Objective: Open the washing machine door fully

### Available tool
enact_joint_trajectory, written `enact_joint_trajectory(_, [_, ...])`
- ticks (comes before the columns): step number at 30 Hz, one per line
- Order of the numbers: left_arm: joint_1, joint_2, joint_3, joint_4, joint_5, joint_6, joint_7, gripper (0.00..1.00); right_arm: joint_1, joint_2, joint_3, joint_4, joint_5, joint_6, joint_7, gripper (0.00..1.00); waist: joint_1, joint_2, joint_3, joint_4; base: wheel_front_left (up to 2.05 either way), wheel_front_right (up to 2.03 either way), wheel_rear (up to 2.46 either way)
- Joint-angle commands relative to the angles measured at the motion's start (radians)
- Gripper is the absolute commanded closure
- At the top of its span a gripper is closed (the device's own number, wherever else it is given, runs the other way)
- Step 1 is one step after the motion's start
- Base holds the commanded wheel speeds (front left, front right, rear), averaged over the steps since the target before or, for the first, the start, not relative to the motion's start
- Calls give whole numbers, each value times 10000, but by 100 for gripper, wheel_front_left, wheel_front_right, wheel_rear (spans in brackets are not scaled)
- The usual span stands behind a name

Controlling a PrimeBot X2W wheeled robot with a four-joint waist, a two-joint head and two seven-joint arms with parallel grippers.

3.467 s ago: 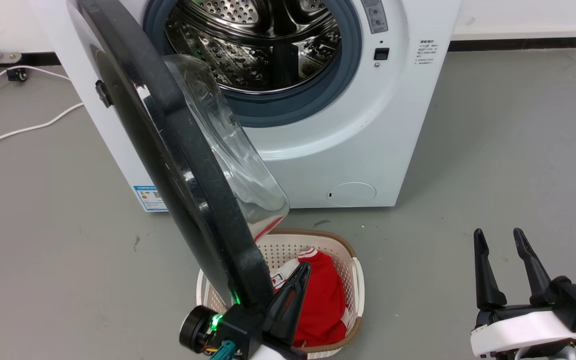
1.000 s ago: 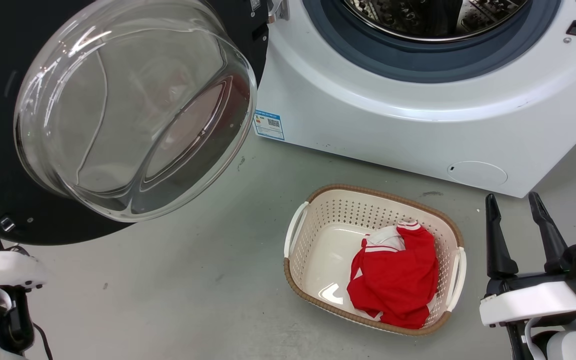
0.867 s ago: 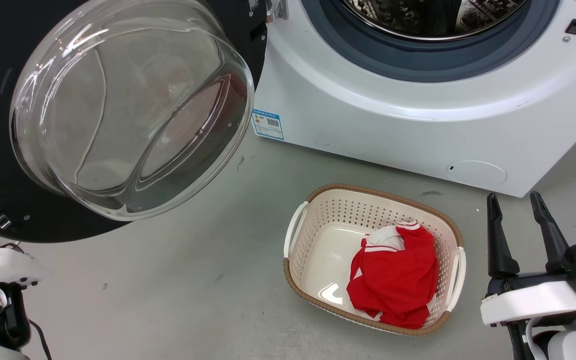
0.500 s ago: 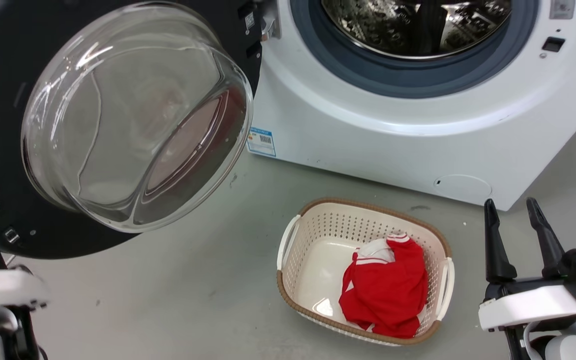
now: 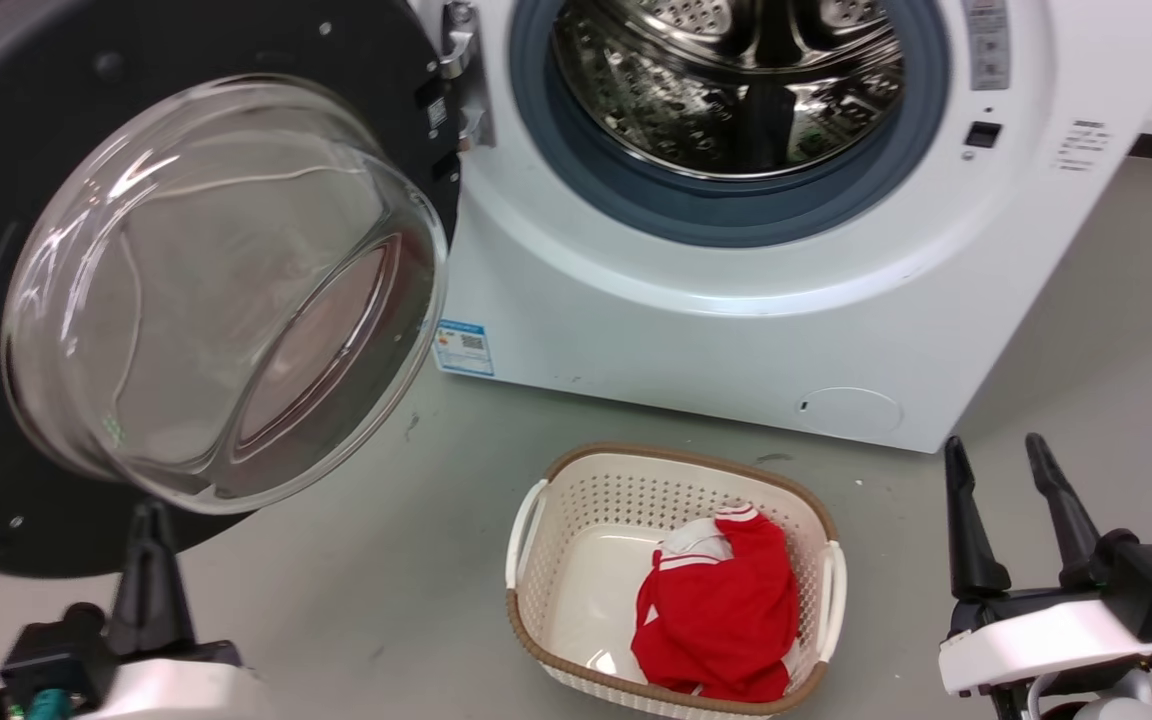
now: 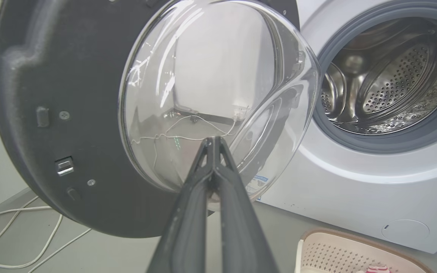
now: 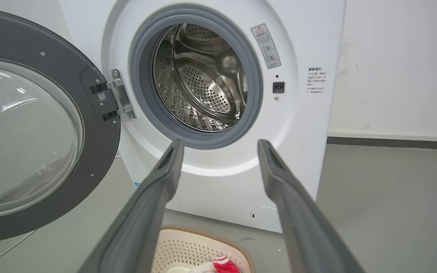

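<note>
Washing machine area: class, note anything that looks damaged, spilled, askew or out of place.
Nothing stands out. The door hangs wide open on its hinge, and the basket sits upright holding a red garment.

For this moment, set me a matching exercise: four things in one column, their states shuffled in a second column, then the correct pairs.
Things:
1. washing machine door
2. left gripper
3. right gripper
4. basket

States:
A. fingers spread apart, holding nothing
B. on the floor, red garment inside
C. swung wide, steel drum exposed
D. fingers pressed together, holding nothing

Pairs: 1-C, 2-D, 3-A, 4-B
</note>
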Motion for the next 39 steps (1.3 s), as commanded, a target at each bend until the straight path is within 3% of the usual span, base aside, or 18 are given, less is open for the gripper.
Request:
enact_joint_trajectory(1, [98, -33, -164, -74, 29, -55, -24, 100, 134, 14, 4, 20, 1, -5, -11, 0, 0, 0, -131, -219, 0, 0, 0])
enact_joint_trajectory(2, [123, -89, -334, -138, 73, -109, -25, 100, 145, 13, 29, 16, -17, -5, -4, 0, 0, 0, -171, -316, 0, 0, 0])
enact_joint_trajectory(4, [155, -158, -620, -180, 73, -217, -24, 50, 165, 13, 84, -13, -47, -5, 14, 0, 0, 0, -234, -531, 0, 0, 0])
enact_joint_trajectory(5, [151, -174, -770, -170, 97, -279, -24, 0, 184, 13, 107, -23, -69, -3, 27, 0, 0, 0, -282, -647, 0, 0, 0])
enact_joint_trajectory(21, [-864, -269, -1964, -132, 652, -384, -26, 0, 316, 14, -98, -579, -446, -3, 290, 0, 0, 0, -514, -1994, 0, 0, 0])
enact_joint_trajectory(39, [-578, -283, -1910, -2, 724, -223, -26, 0, 305, 14, -46, -296, -305, -3, 302, 0, 0, 0, -514, -2096, 0, 0, 0])
